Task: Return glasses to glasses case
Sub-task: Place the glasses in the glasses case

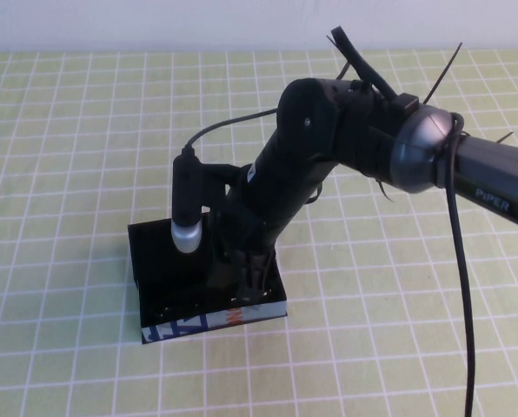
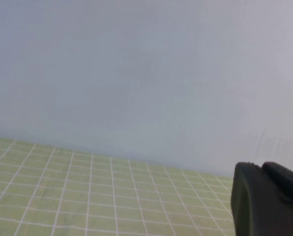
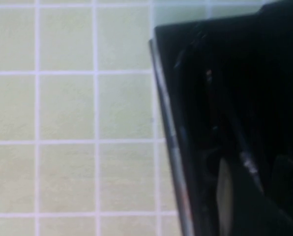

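Just above the glasses case (image 1: 159, 261) is where my right claw (image 1: 250, 291) is now, reaching down near the edge with the blue, white and orange pattern. I cannot tell if this claw is open or closed, because my own arm and the dark box hide it. From my right wrist I see the case wall and something thin and dark inside; I think that is the glasses (image 3: 235, 147), but it is too dark to be sure. So my guess is that I am at the putting-in step, with the glasses going down into the box. Next I would need to let go softly, then lift straight up so nothing gets pulled out again. My left claw (image 2: 267, 199) is far off to the side, looking at the wall and the checked cloth (image 1: 398, 347), and it is closed. I count one case, one pair of glasses, two claws.
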You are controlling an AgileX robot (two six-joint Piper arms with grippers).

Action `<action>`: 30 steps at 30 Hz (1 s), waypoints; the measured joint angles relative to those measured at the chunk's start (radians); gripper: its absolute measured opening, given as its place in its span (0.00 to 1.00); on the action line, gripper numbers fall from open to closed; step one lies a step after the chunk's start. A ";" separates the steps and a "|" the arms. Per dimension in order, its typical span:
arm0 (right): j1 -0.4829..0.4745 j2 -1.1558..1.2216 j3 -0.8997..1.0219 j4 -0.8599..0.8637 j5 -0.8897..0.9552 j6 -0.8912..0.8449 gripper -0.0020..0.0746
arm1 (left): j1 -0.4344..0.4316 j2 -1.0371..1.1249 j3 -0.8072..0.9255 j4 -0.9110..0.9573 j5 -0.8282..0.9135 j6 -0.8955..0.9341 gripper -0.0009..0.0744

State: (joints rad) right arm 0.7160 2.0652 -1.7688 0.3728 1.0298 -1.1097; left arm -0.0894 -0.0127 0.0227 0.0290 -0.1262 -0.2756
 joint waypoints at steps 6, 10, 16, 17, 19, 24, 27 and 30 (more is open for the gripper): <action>0.000 0.010 0.027 0.015 0.015 0.002 0.19 | 0.000 0.000 0.000 0.000 -0.002 0.000 0.01; 0.000 0.027 0.033 0.038 0.019 0.004 0.19 | 0.000 0.000 0.000 0.000 -0.002 0.000 0.01; 0.000 0.068 0.033 0.067 0.021 0.004 0.16 | 0.000 0.000 0.000 0.000 -0.002 0.000 0.01; 0.000 0.076 0.033 0.071 0.021 0.004 0.16 | 0.000 0.000 0.000 0.000 -0.002 0.000 0.01; 0.000 0.087 0.033 0.084 0.017 0.004 0.15 | 0.000 0.000 0.000 0.000 0.000 0.000 0.01; -0.002 0.091 0.033 0.102 0.012 0.004 0.15 | 0.000 0.000 0.000 0.000 0.006 0.000 0.01; -0.002 0.089 0.033 0.102 0.009 0.004 0.15 | 0.000 0.000 0.000 0.000 0.008 0.000 0.01; -0.002 0.083 0.030 0.100 0.007 0.004 0.15 | 0.000 0.000 0.000 0.000 0.010 0.000 0.01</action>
State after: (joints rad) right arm 0.7145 2.1481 -1.7384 0.4729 1.0368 -1.1057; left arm -0.0894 -0.0127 0.0227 0.0290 -0.1157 -0.2756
